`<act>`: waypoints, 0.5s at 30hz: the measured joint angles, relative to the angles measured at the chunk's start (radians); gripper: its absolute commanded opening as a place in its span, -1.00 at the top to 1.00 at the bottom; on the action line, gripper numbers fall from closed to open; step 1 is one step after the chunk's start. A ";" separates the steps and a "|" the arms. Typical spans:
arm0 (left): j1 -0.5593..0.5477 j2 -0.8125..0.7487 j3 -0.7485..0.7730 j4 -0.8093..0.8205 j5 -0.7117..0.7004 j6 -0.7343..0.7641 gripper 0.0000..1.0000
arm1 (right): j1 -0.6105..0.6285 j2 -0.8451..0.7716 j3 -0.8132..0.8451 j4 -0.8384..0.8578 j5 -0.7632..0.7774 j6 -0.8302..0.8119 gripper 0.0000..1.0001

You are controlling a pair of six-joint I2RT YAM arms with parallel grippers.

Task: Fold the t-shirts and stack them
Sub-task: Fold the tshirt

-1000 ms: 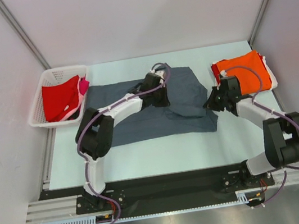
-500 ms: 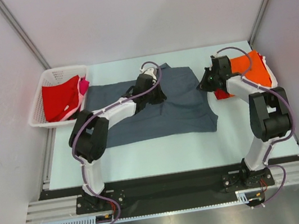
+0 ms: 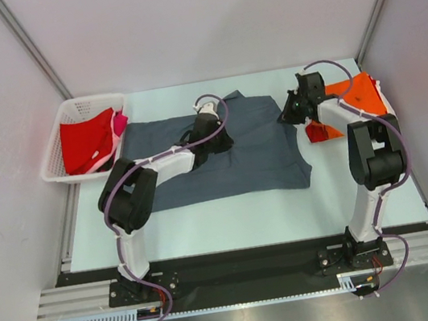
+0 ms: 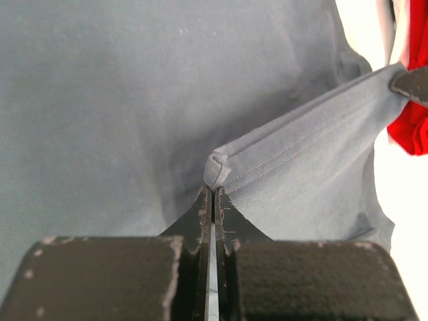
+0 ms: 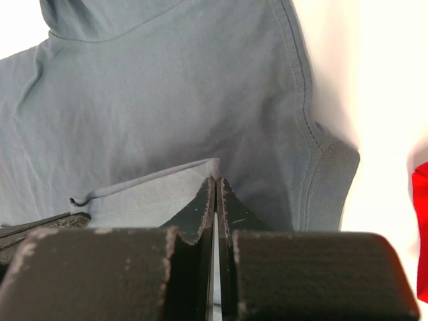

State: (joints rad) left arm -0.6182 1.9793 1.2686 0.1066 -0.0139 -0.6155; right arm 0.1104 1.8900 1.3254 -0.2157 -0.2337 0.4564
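I have the left gripper (image 4: 212, 195) pinched on the hem of the slate-grey t-shirt (image 3: 254, 154). The right gripper (image 5: 215, 182) clamps that same hem (taut between them).

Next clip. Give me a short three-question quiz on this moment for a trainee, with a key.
1. True or false: the left hand is shut on a bunched hem of the grey t-shirt.
2. What lies in the white basket? A) towels B) a red t-shirt C) socks
3. Which garment is the right hand pinching?
Key: 1 true; 2 B; 3 the grey t-shirt.
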 measured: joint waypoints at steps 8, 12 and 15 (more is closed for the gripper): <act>0.002 -0.003 -0.010 0.037 -0.021 -0.024 0.99 | 0.013 0.006 0.074 -0.038 0.014 -0.021 1.00; 0.006 -0.003 -0.010 0.042 -0.022 -0.040 0.98 | 0.018 0.039 0.122 -0.047 0.016 -0.025 1.00; 0.011 -0.003 -0.010 0.044 -0.031 -0.049 0.98 | 0.021 0.072 0.159 -0.068 0.016 -0.028 0.99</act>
State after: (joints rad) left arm -0.6075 1.9766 1.2583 0.1505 -0.0444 -0.6643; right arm 0.1314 1.9621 1.4841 -0.2836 -0.2173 0.4282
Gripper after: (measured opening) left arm 0.012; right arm 0.012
